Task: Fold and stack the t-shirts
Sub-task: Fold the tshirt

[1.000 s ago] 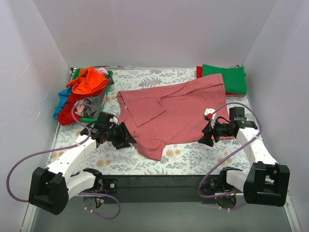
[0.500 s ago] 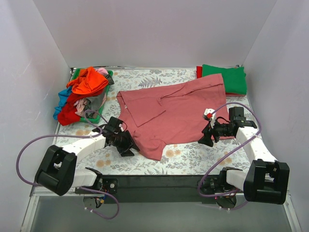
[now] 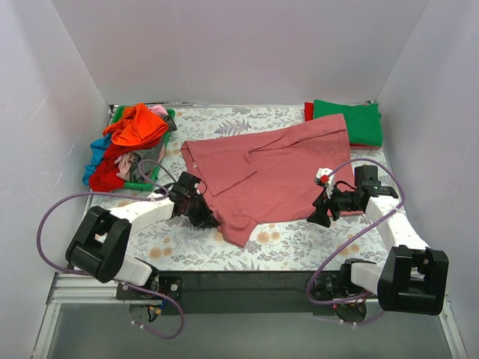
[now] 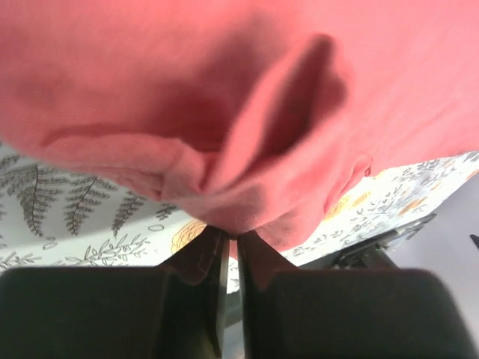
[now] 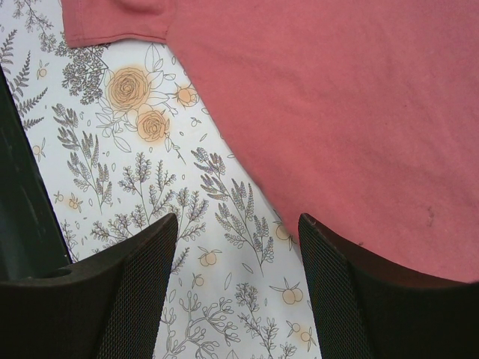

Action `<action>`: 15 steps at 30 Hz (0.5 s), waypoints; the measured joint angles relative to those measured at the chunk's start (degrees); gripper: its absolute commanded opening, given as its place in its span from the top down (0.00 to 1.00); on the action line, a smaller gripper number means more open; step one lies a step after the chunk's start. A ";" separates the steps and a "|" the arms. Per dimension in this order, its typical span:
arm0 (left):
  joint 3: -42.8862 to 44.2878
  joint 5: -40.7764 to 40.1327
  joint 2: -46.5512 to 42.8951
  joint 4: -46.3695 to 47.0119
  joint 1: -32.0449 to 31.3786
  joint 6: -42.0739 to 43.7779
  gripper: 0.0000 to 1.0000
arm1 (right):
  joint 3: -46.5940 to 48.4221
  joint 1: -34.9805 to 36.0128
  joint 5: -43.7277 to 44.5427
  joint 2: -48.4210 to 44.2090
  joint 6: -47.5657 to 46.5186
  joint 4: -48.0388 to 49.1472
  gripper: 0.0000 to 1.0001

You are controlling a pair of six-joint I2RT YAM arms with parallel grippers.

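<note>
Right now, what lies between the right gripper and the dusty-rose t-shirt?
Only air separates the right gripper from the dusty-rose t-shirt; the right wrist view shows it.

A dusty-rose t-shirt (image 3: 277, 168) covers the desk's (image 3: 292, 243) middle (floral print around it). The left gripper (image 3: 208, 218) and right gripper (image 3: 316, 217) flank its near edge.

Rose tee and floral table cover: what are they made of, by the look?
Rose tee: soft matte knit, likely cotton jersey; it bunches into limp folds at the left claw. Table cover: smooth printed sheet lying flat, no wrinkles; cloth or vinyl, cannot tell.
</note>
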 measured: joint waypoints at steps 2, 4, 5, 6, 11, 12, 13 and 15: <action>0.85 -0.59 0.11 0.11 -0.04 0.55 1.00 | 0.00 0.00 0.00 0.00 0.00 0.00 0.28; 2.03 -0.83 0.15 0.15 -0.07 1.38 1.00 | 0.00 0.00 -0.02 0.00 0.00 0.00 0.28; 2.64 -0.83 0.20 0.22 -0.07 1.79 1.00 | 0.00 0.00 -0.02 0.00 0.00 0.00 0.28; 3.32 -0.79 0.20 0.17 -0.07 2.19 1.00 | 0.00 0.00 -0.02 0.00 0.00 0.00 0.28; 7.78 0.33 0.50 0.13 -0.09 4.72 1.00 | 0.00 0.00 -0.04 0.00 0.00 0.00 0.27; 8.96 0.63 0.92 0.24 -0.09 5.22 1.00 | 0.00 0.00 -0.02 0.00 0.00 0.00 0.28; 10.12 0.96 1.60 0.42 -0.09 5.70 1.00 | 0.00 0.00 -0.02 0.00 0.00 0.00 0.28; 12.39 1.92 3.58 0.61 -0.09 6.78 0.94 | 0.00 0.00 -0.04 0.00 0.00 0.00 0.28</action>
